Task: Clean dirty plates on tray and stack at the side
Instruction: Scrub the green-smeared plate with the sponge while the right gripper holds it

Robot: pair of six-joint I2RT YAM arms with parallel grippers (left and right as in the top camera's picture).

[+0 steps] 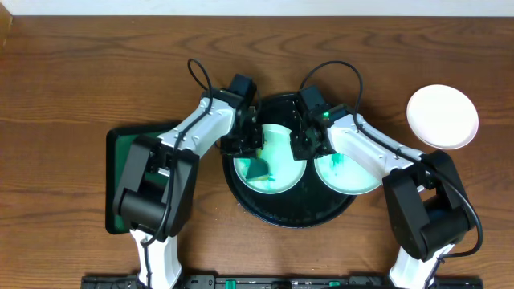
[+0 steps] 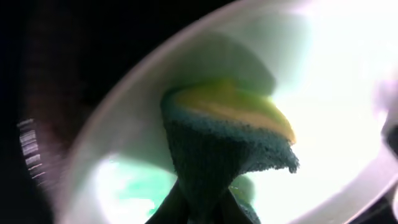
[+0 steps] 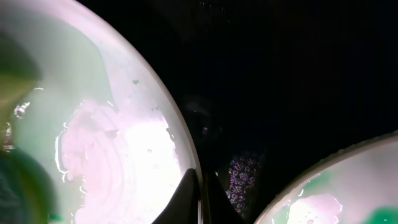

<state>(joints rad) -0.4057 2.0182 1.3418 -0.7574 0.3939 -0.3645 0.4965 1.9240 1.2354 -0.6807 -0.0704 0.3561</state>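
On the round black tray [image 1: 291, 218] lie two pale-mint plates with green smears. My left gripper [image 1: 247, 152] is shut on a teal sponge with a yellow back [image 2: 230, 137], and the sponge presses on the left plate [image 1: 281, 167]. The right gripper [image 3: 200, 200] is shut on that plate's right rim [image 3: 186, 149], one finger on either side of it. The second smeared plate [image 1: 347, 178] lies beside it on the tray's right, and its edge [image 3: 336, 193] shows in the right wrist view. A clean white plate [image 1: 442, 117] rests on the table at the far right.
A rectangular green tray [image 1: 119, 160] lies on the wooden table to the left, partly under my left arm. Both arms reach in over the black tray from the near side, and their cables arch above it.
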